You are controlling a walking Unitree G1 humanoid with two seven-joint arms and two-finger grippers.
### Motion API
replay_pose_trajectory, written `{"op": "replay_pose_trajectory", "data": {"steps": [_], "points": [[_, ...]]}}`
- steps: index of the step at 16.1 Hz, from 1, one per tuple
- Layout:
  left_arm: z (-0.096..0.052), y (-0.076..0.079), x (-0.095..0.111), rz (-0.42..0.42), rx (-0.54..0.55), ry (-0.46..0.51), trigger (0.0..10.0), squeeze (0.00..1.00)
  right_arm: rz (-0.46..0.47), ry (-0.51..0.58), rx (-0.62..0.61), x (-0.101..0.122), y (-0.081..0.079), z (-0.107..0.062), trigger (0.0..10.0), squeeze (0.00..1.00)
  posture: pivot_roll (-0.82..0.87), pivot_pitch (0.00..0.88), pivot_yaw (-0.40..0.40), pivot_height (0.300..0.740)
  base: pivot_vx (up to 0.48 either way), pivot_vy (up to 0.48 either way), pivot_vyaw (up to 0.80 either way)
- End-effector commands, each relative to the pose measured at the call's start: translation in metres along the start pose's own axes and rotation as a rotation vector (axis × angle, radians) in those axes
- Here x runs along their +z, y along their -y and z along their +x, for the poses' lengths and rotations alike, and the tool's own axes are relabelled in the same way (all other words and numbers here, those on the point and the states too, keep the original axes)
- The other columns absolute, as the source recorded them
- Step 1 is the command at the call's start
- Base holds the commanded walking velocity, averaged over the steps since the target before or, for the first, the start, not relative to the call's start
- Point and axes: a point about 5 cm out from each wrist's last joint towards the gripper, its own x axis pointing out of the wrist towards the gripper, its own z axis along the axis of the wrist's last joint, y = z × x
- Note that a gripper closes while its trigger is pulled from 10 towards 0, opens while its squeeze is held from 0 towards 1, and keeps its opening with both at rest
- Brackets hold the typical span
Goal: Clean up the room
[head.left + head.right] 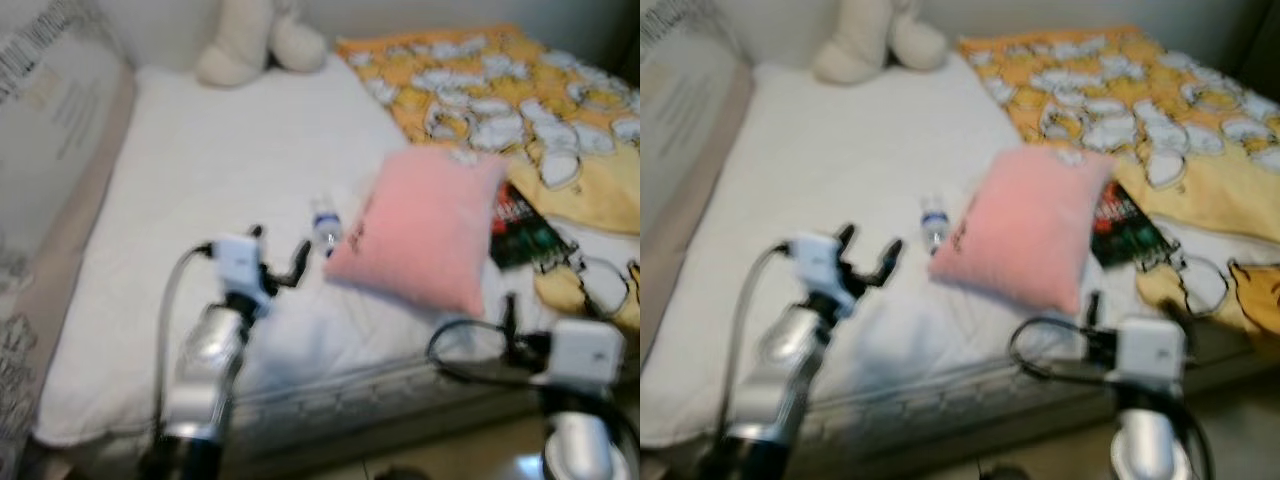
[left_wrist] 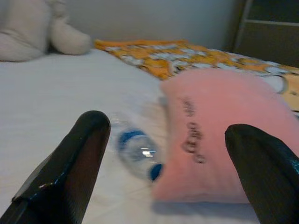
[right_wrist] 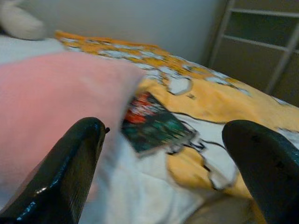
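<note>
A small clear plastic bottle (image 1: 325,228) with a blue cap lies on the white bed sheet (image 1: 220,180), touching the left edge of a pink pillow (image 1: 425,228). In the left wrist view the bottle (image 2: 138,151) lies just ahead between the open fingers (image 2: 74,163). My left gripper (image 1: 278,262) is open above the sheet, a short way in front of the bottle. A dark red-and-green packet (image 1: 522,232) lies right of the pillow on the yellow patterned blanket (image 1: 520,90). My right gripper (image 3: 168,163) is open near the bed's front edge, facing the packet (image 3: 154,123).
A cream plush toy (image 1: 255,42) sits at the head of the bed. A patterned beige cushion or headboard (image 1: 50,170) runs along the left side. The mattress front edge (image 1: 380,395) is just below my arms. A shelf unit (image 3: 261,46) stands beyond the bed.
</note>
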Motion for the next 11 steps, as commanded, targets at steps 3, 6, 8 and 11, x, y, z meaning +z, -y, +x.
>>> {"op": "replay_pose_trajectory", "data": {"steps": [3, 6, 8, 11], "points": [[0.006, -0.002, 0.0, 0.005, 0.004, -0.021, 10.0, 0.0, 0.052, 0.004, 0.026, 0.003, -0.007, 0.005, 10.0, 0.0, -0.22, 0.0, 0.077, 0.719, 0.0, 0.0, 0.0], [0.012, 0.006, -0.004, -0.037, -0.038, -0.044, 10.0, 0.0, 0.07, 0.008, 0.025, 0.003, -0.009, 0.004, 10.0, 0.0, -0.23, 0.0, 0.085, 0.719, 0.27, -0.161, 0.0], [0.014, 0.01, -0.003, -0.032, -0.065, -0.042, 10.0, 0.0, 0.077, 0.01, 0.023, 0.003, -0.01, 0.004, 10.0, 0.0, -0.23, 0.0, 0.09, 0.719, 0.429, 0.0, 0.0], [0.013, 0.014, -0.003, -0.013, -0.1, -0.04, 10.0, 0.0, 0.091, 0.004, 0.01, 0.002, -0.009, 0.003, 10.0, 0.0, -0.23, 0.0, 0.092, 0.719, 0.431, 0.0, 0.0]]}}
